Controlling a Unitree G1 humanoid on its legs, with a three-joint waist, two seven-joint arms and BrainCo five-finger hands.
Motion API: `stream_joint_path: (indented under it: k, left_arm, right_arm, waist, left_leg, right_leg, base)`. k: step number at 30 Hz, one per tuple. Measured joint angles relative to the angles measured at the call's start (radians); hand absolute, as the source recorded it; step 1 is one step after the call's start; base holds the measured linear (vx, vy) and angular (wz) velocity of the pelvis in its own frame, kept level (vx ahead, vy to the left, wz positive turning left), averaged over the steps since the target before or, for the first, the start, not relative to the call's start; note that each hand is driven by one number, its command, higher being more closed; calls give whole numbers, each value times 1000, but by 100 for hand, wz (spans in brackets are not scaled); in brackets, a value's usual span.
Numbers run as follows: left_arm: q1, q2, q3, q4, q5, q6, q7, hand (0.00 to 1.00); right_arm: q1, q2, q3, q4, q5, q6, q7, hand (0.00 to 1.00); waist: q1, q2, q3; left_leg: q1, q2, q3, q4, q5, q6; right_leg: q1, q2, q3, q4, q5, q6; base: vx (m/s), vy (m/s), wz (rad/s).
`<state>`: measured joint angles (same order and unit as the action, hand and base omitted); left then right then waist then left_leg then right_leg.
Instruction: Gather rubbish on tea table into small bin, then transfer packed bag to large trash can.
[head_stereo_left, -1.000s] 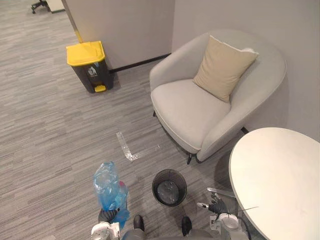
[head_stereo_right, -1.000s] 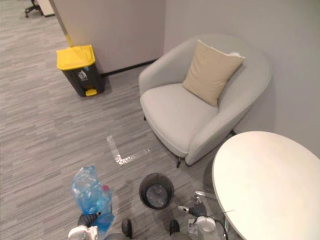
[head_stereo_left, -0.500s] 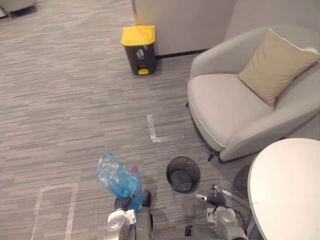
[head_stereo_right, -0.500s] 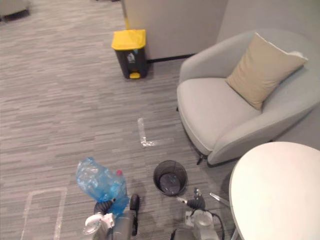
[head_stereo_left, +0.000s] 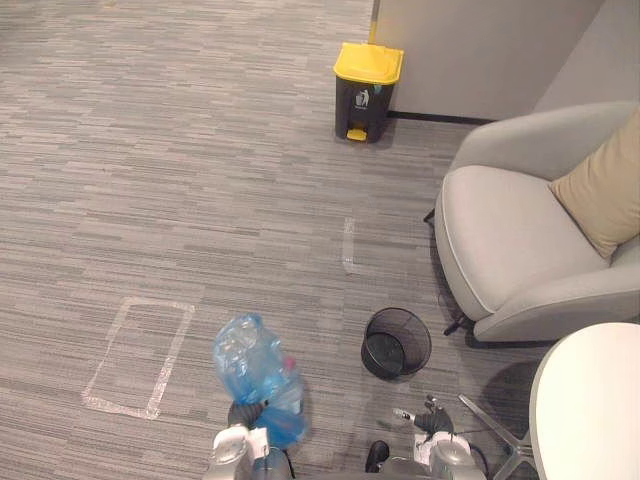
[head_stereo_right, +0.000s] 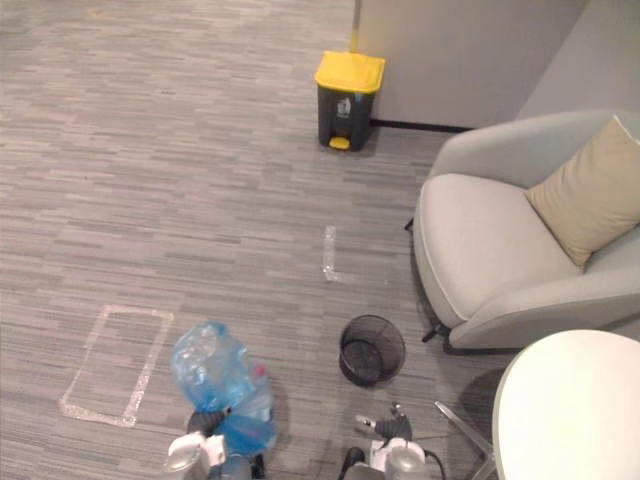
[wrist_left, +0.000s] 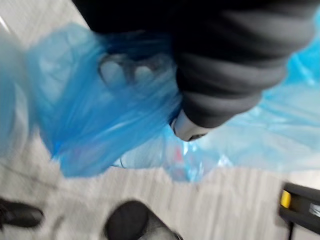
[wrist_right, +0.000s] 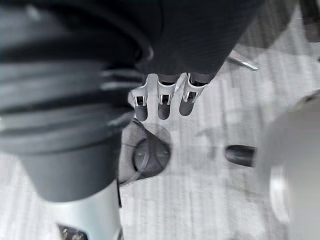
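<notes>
Nearest to me, my left hand (head_stereo_left: 243, 414) is carrying the blue bag (head_stereo_left: 252, 362) low in front of me. In the left wrist view its fingers (wrist_left: 121, 71) are showing dimly through the film, curling into the gathered plastic, so I am reading it as clenched on the bag. The film is thin and something like a bottle is weighing it down. If the load is swinging while I am walking, the plastic could be sliding out of the grip or tearing, I think.

My right hand (wrist_right: 162, 102) is hanging free at the near right, fingers straight and relaxed, holding nothing. It is dangling near the tea table, whose rim it could be clipping on a turn.

A little farther, to the right, the small bin (head_stereo_left: 396, 342) is standing upright on the floor, just beside the armchair (head_stereo_left: 500, 250). A step drifting right could be knocking it over.

Far across the floor, the large trash can (head_stereo_left: 366, 78) is waiting against the wall with its yellow lid down. I am judging that as the main trouble: without the pedal or my free hand working the lid, the bag would be landing on top and sliding off.
</notes>
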<state>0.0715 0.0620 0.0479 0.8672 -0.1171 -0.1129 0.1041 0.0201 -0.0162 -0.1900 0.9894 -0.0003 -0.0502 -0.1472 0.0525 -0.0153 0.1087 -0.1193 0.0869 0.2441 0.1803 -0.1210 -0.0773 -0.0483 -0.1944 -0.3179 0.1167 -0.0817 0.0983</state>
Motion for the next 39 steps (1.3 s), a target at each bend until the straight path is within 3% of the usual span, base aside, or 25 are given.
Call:
stream_joint_path:
  k: [5,7,8,9,10,12,14,15,16,17,18,20,21,22,23,24,25,26,29,31,32,33,35,37,39]
  left_arm:
    - [28,14,14,0,-1,0,0,100]
    - [30,14,14,5,-2,0,2,100]
    - [31,14,16,8,-3,0,2,100]
    - [30,14,19,8,-4,0,4,100]
    - [30,17,25,8,-5,0,6,100]
    - [15,31,52,10,-14,0,9,100]
    - [5,28,51,12,-14,0,9,100]
    - [-3,33,49,14,-14,-2,8,100]
    - [-10,31,49,24,-13,-3,7,100]
    - [-20,13,49,42,-11,-3,7,100]
    - [-21,2,52,42,-10,-3,6,100]
    - [-26,-18,52,37,-8,-3,6,100]
    - [-30,-31,52,29,-3,-3,6,100]
    - [-24,-54,56,-6,-1,-8,5,100]
    - [-16,-58,66,-22,-1,-9,4,100]
    - [-9,-74,87,-35,-1,-9,2,100]
    - [-9,-83,94,-39,-2,-6,1,100]
    - [-10,-81,95,-46,-2,-5,-1,100]
    - [-9,-80,92,-91,-1,-5,-2,100]
    - [-17,-83,92,-100,0,-7,-2,100]
    - [-13,-93,91,-95,-1,-9,-1,100]
    - [-16,-85,86,-60,-1,-6,-1,100]
    - [-27,-79,89,-53,0,-4,0,100]
    - [-27,-79,88,-53,0,-4,0,100]
    - [3,-71,72,-55,-1,-2,4,100]
  right_arm:
    - [-29,-3,-6,9,-2,3,8,0]
    - [-32,-6,-10,9,-2,3,12,0]
    - [-31,-3,-10,8,-2,2,13,0]
    - [-35,9,-15,5,-2,1,14,0]
    - [-39,9,-16,5,-1,-1,14,0]
    - [-44,9,-23,10,-1,-2,16,0]
    - [-44,8,-37,11,-1,-1,16,0]
    - [-40,9,-37,11,-1,0,17,0]
    - [-32,3,-38,13,-1,0,18,0]
    - [-27,-4,-59,13,0,-1,18,0]
    - [-33,-4,-79,11,0,-1,19,0]
    - [-25,-3,-87,9,0,1,19,0]
    - [-12,-4,-87,3,1,0,19,0]
    - [5,0,-70,-31,2,-1,19,0]
    - [16,4,-53,-39,3,-2,17,0]
    - [17,6,-26,-45,3,-1,18,0]
    - [-2,13,-11,-51,6,-1,18,0]
    - [-21,23,-11,-51,21,1,17,0]
    - [-30,57,-3,-67,22,2,13,0]
    - [-30,67,-7,-75,22,2,8,0]
    - [-26,44,-14,-76,22,1,4,0]
    - [-35,51,-22,-53,22,8,1,0]
    - [-21,71,-32,-71,21,12,-1,0]
    - [-14,80,-28,-78,20,13,1,0]
    - [-2,79,-9,-80,18,12,2,0]
  waist:
    - [2,-13,14]
    - [-4,-15,17]
    - [-9,-4,24]
    - [-14,4,35]
    - [-17,-1,36]
    - [-25,-32,43]
    - [-37,-27,45]
    - [-49,-31,43]
    - [-56,-31,44]
    - [-53,12,38]
    - [-53,23,39]
    - [-57,28,38]
    - [-64,27,38]
    - [-67,31,30]
    - [-64,24,29]
    - [-58,29,27]
    - [-31,53,29]
    - [-20,38,42]
    - [12,-12,68]
    - [13,-11,69]
    - [17,17,54]
    - [24,3,46]
    - [11,-19,33]
    - [21,-24,34]
    - [34,-19,38]
  left_leg:
    - [-26,-57,-34,152,-126,43]
    - [-37,-59,-54,206,-178,53]
    - [-23,-52,-75,218,-199,68]
    - [7,-44,-98,217,-210,78]
    - [17,-41,-104,214,-215,79]
    - [92,-39,-125,180,-237,78]
    - [147,-37,-145,127,-238,64]
    - [177,-47,-163,98,-242,52]
    - [201,-47,-183,84,-251,35]
    - [218,-23,-207,76,-241,15]
    - [226,-15,-225,73,-206,-8]
    - [255,-18,-233,77,-139,-7]
    - [261,-20,-232,123,-96,-8]
    - [192,-4,-209,359,-60,-31]
    - [146,6,-184,467,-29,-32]
    - [68,50,-142,661,57,-18]
    - [-36,120,-115,851,-24,8]
    - [-108,131,-92,890,-100,22]
    - [-222,117,-69,740,-177,40]
    - [-266,92,-95,516,-157,22]
    - [-261,82,-139,279,-59,-6]
    - [-262,63,-133,304,-2,-4]
    - [-250,31,-101,319,-65,16]
    - [-199,21,-47,332,-110,29]
    - [-73,19,25,319,-172,56]
  right_leg:
    - [-23,-66,52,154,-120,46]
    - [-49,-86,67,288,-123,30]
    - [-146,-89,121,506,-75,-51]
    - [-218,-60,164,631,-103,-43]
    - [-232,-46,167,645,-124,-36]
    - [-268,30,135,587,-165,-45]
    - [-314,76,70,481,-156,-61]
    - [-322,99,56,377,-100,-97]
    - [-315,112,57,358,-57,-159]
    - [-293,123,31,362,-61,-168]
    - [-277,122,24,367,-77,-173]
    - [-228,111,5,372,-89,-172]
    - [-208,99,-14,403,-93,-170]
    - [-144,126,-20,333,-103,-140]
    - [-103,134,-23,284,-122,-156]
    - [-34,158,-3,213,-149,-159]
    - [12,199,37,165,-152,-163]
    - [54,199,72,137,-152,-163]
    - [149,156,139,79,-153,-160]
    - [186,130,169,65,-166,-138]
    - [195,130,211,63,-202,-76]
    - [203,103,274,67,-234,-32]
    - [178,65,328,114,-216,-48]
    - [149,36,380,230,-200,-23]
    - [17,19,441,589,-95,89]
  base:
    - [78,145,13]
    - [174,102,20]
    - [219,119,33]
    - [247,116,35]
    - [383,14,45]
    - [361,-62,44]
    - [500,-103,44]
    - [594,-105,59]
    - [548,-51,41]
    - [549,-57,27]
    - [525,-62,18]
    - [478,-109,33]
    - [469,-136,49]
    - [322,-107,39]
    - [237,-85,7]
    - [389,18,-63]
    - [511,65,-95]
    - [507,105,-98]
    - [407,136,-75]
    - [437,284,-70]
    - [389,371,-85]
    - [402,366,-73]
    - [415,328,-35]
    - [412,292,-57]
    - [417,223,-89]
